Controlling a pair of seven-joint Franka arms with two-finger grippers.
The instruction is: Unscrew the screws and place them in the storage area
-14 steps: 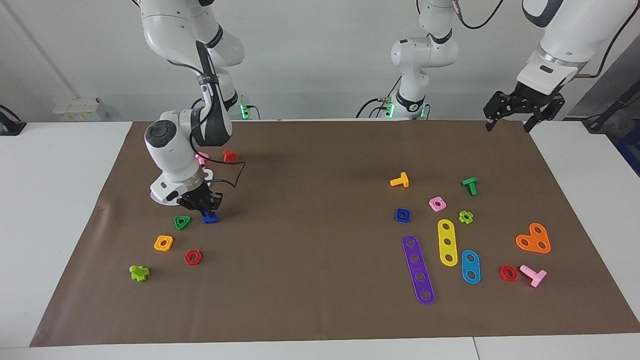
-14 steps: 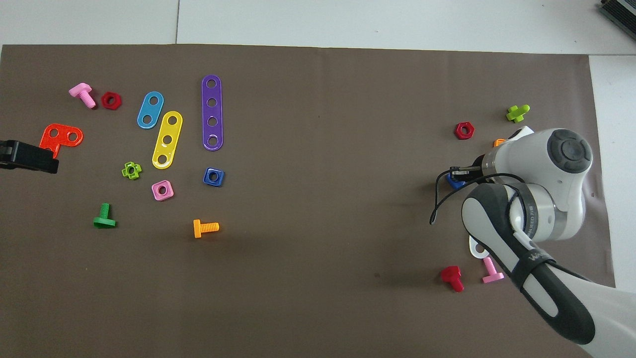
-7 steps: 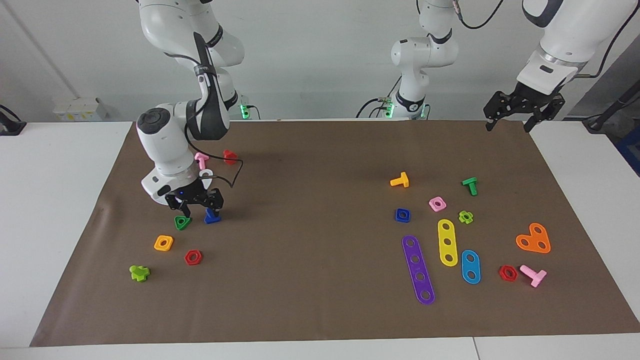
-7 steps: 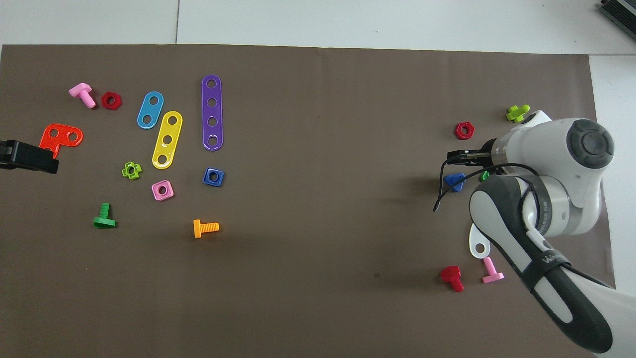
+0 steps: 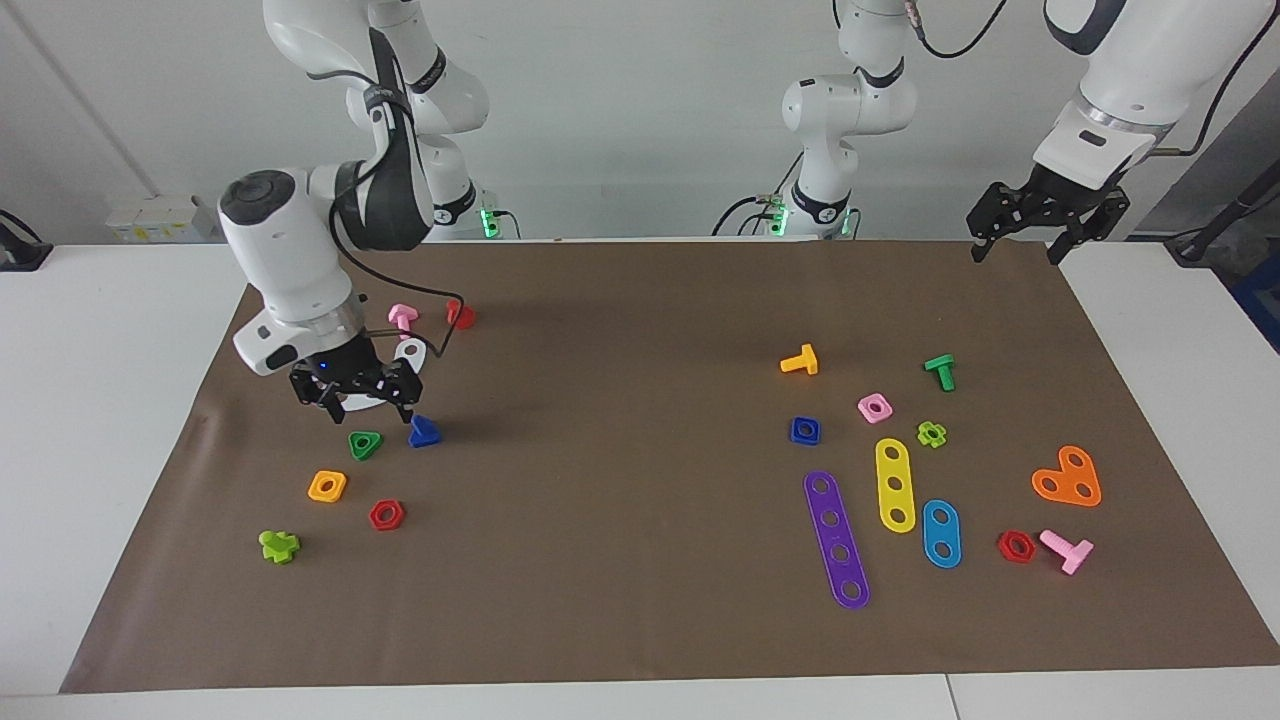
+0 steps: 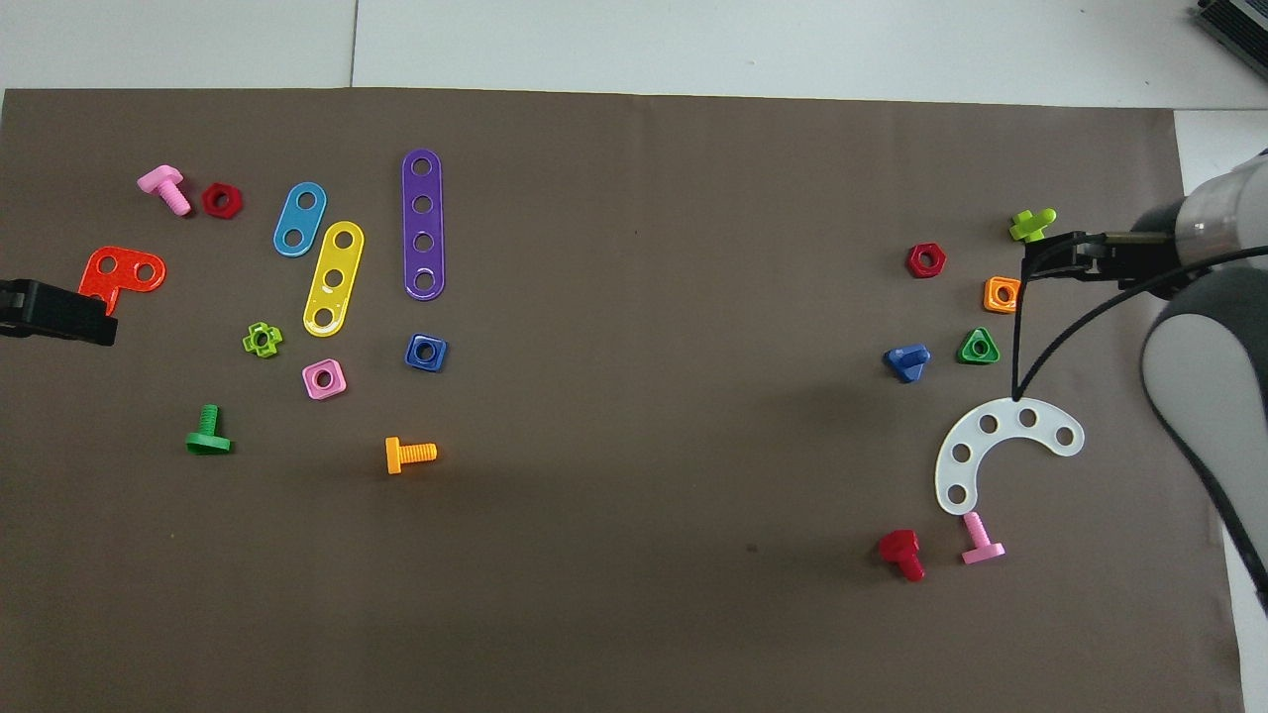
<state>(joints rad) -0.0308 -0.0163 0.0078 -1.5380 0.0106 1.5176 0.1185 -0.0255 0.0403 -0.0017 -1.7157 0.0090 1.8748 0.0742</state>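
The dark-blue screw (image 5: 424, 432) (image 6: 906, 361) lies free on the brown mat of the storage area (image 5: 445, 490) (image 6: 941, 307), beside the green triangular nut (image 5: 365, 444) (image 6: 979, 347). Close by are the orange square nut (image 5: 327, 486), the red hexagonal nut (image 5: 386, 514) and the white curved strip (image 6: 1001, 446). My right gripper (image 5: 367, 409) (image 6: 1035, 259) hangs open and empty well above the mat, apart from the screw. My left gripper (image 5: 1018, 248) (image 6: 54, 312) waits open over the mat's edge by its own base.
A lime cross bolt (image 5: 279, 546), a pink bolt (image 5: 402, 316) and a red bolt (image 5: 460, 314) lie around the storage area. Toward the left arm's end lie purple (image 5: 836, 538), yellow (image 5: 895, 484) and blue (image 5: 941, 533) strips, a blue square nut (image 5: 805, 430), and several other nuts and bolts.
My right gripper opened and let go of the blue screw, which now rests on the mat. It then rose and drew away toward the right arm's end. The left arm stayed still.
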